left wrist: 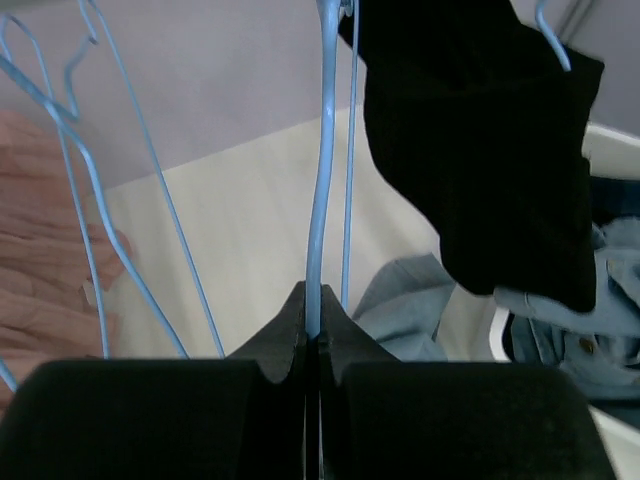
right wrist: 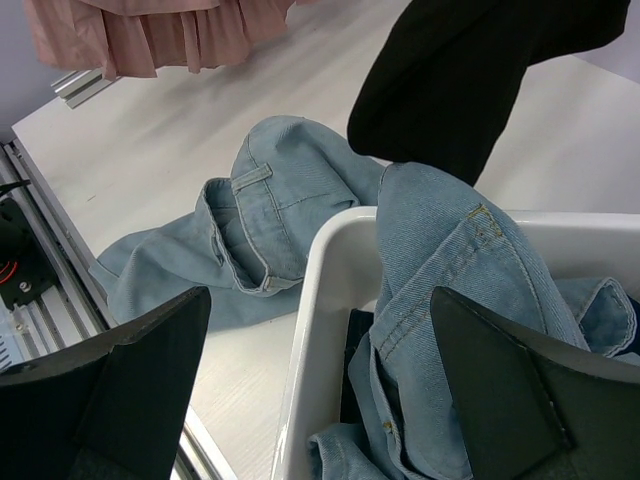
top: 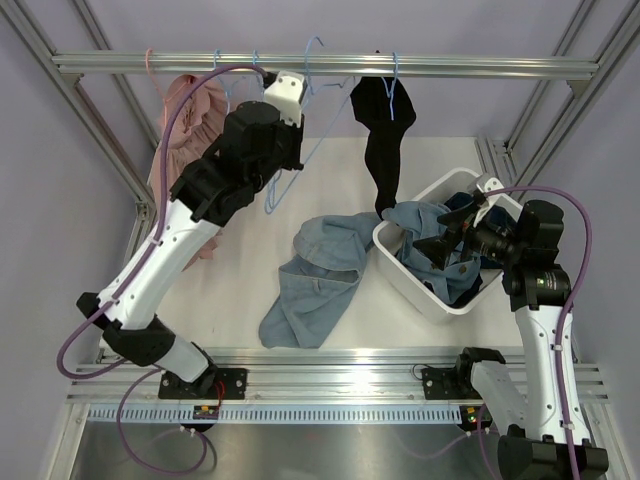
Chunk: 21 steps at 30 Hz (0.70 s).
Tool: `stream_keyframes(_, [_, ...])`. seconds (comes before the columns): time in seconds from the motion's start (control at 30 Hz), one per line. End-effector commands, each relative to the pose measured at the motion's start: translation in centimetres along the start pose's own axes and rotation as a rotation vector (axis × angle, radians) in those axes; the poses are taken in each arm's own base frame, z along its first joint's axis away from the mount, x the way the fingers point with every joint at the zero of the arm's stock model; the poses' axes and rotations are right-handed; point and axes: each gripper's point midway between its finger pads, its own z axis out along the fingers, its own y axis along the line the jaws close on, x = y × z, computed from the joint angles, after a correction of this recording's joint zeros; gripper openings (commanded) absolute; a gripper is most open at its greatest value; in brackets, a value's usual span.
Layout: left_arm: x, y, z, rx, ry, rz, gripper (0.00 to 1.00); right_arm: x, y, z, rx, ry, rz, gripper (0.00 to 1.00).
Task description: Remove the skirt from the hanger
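L gripper was up at the rail, upper centre of the top view, jaws pinched tight on the wire of a blue hanger. The wire looked bare, no cloth on it as far as the wrist cam showed. Denim skirt lay crumpled on the table mid-frame, one end close beside the white bin at right, so I judged it already off the hanger, w/ only letting go & tidying left. R gripper hovered over the bin's corner, jaws wide apart, holding nothing. Risks: other blue hangers sat close beside the held one in the L wrist view, so pulling or twisting it could snag their wires & drag them along the rail. Black garment hung just right of it, its bottom end reaching the bin, and a swing could knock it off. If the R arm dropped for the denim, it might pinch other clothes in the bin too, or tug the bin via the other denim draped over its rim. Pink garment hung at upper left.
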Motion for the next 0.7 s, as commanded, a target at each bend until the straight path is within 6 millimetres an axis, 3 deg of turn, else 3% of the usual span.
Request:
stream_keyframes(0.0, [-3.9,2.2,1.7,-0.076,-0.106,-0.058,0.0,-0.6,0.3,-0.1,-0.02,-0.027,-0.023,0.99])
stream_keyframes(0.13, [-3.2,3.0,5.0,-0.082,-0.058,-0.097,0.0,-0.6,0.3,-0.2,-0.017,-0.028,-0.024,0.99])
stream_keyframes(0.3, [-1.8,3.4,7.1,-0.063,-0.018,-0.139,0.0,-0.6,0.3,-0.3,-0.017,-0.03,-0.024,1.0])
stream_keyframes(0.5, [-0.3,2.8,7.7,-0.03,0.016,-0.158,0.0,-0.5,0.3,-0.4,-0.017,-0.029,-0.026,0.99])
stream_keyframes(0.67, [0.0,2.7,6.6,-0.01,0.011,-0.169,0.0,-0.5,0.4,-0.4,-0.022,-0.03,-0.029,0.99])
